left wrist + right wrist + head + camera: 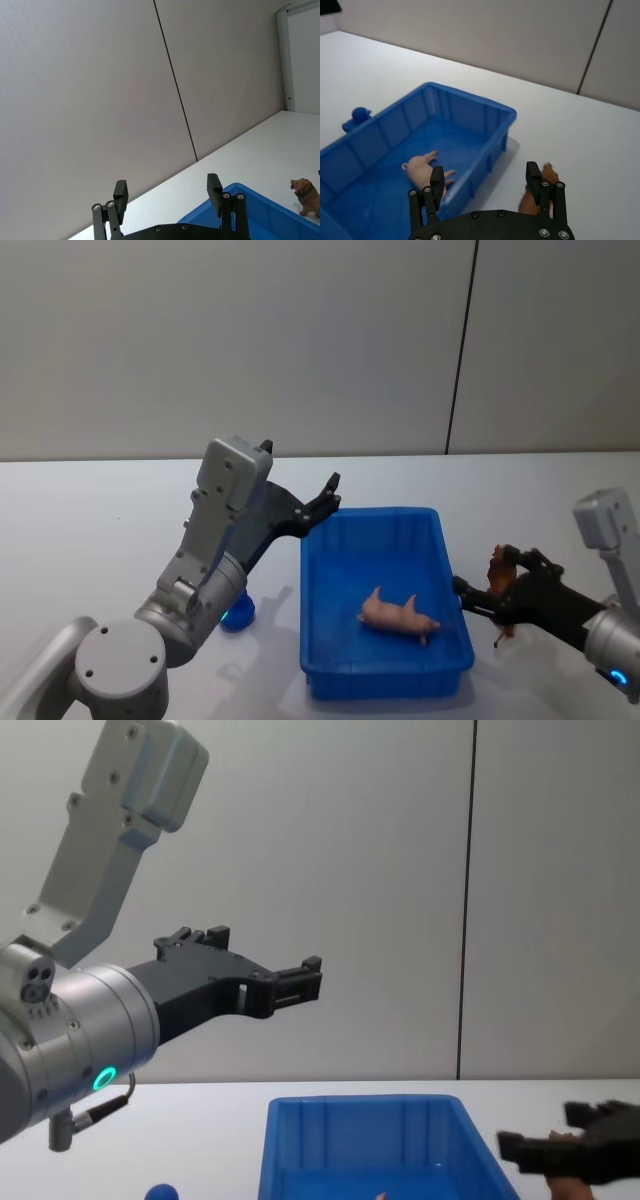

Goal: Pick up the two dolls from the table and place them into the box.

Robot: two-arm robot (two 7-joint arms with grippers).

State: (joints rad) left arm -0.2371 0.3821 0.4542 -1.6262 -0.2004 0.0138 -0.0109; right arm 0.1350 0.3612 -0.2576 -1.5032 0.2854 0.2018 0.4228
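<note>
A bare white table [100,530] runs back to a plain grey panelled wall [250,340], which a thin dark vertical seam [460,350] divides to the right of centre. The blue box [385,512] sits near the middle of the table, its long side running near to far. A pink pig-like figure [398,615] lies on its side on the box floor. The blue doll [240,615] rests on the table just left of the box, at its near half and partly behind the left arm. The left gripper [328,492] is raised in the air by the box's far left corner, with its fingers spread apart and nothing between them. The right gripper [495,585] is low over the table just right of the box, its fingers wide apart. The brown doll [500,565] stands upright on the table there, close against one finger [534,177]. Whether the finger touches the doll cannot be told.
</note>
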